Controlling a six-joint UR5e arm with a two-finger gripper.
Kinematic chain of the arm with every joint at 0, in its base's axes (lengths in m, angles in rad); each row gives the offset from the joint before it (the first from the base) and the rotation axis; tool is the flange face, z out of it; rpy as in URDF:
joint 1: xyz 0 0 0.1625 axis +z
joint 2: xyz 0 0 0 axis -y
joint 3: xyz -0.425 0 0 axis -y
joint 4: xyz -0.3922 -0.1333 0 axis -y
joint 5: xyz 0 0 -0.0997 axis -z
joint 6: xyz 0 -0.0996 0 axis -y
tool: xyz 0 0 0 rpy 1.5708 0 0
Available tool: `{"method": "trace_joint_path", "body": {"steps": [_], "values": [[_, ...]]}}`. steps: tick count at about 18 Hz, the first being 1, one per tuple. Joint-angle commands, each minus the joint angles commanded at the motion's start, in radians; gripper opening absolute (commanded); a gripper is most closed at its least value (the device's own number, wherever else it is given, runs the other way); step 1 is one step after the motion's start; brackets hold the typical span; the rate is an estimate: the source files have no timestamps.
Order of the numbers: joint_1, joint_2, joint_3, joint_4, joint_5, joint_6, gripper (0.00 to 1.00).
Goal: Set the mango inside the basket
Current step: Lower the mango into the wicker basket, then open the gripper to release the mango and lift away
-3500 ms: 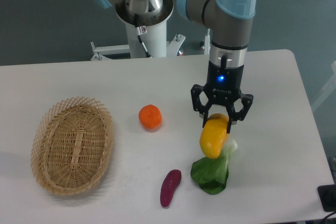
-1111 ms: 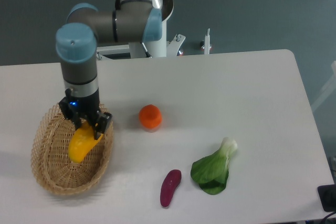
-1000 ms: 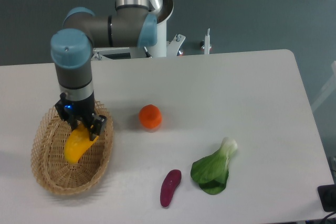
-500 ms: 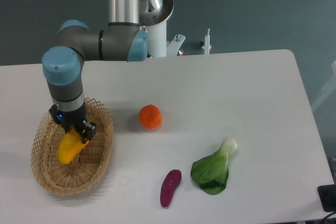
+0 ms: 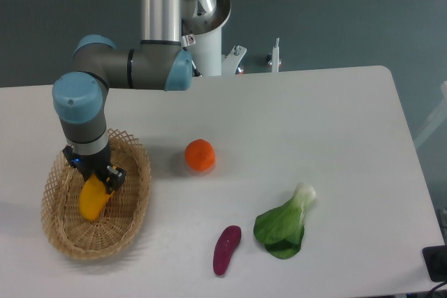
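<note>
The yellow mango (image 5: 92, 199) hangs low inside the tan wicker basket (image 5: 63, 232) at the table's left, its lower end close to the basket's floor. My gripper (image 5: 93, 176) points straight down over the basket and is shut on the mango's upper end. The gripper's body hides the top of the fruit and part of the basket's far rim. Whether the mango touches the basket's bottom cannot be told.
A round orange (image 5: 200, 155) lies right of the basket. A purple elongated vegetable (image 5: 226, 249) and a green bok choy (image 5: 284, 224) lie near the front edge. The arm's white base (image 5: 202, 40) stands behind the table.
The gripper carried the mango from the right side of the table over to the basket, then lowered it slightly further into the basket's left half.
</note>
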Motion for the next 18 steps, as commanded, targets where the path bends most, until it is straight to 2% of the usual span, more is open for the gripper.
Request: {"method": "trace_joint_path", "body": {"steps": [4, 5, 6, 10, 13, 18], "values": [[0.0, 0.009, 0.014, -0.002, 0.0, 0.0, 0.83], [0.002, 0.014, 0.031, 0.0, 0.0, 0.002, 0.94], [0.003, 0.017, 0.049, -0.002, 0.0, 0.003, 1.0], [0.014, 0.029, 0.089, -0.003, 0.006, 0.009, 1.0], [0.038, 0.057, 0.091, -0.003, 0.093, 0.034, 1.0], [0.077, 0.1, 0.094, -0.003, 0.097, 0.049, 1.0]]}}
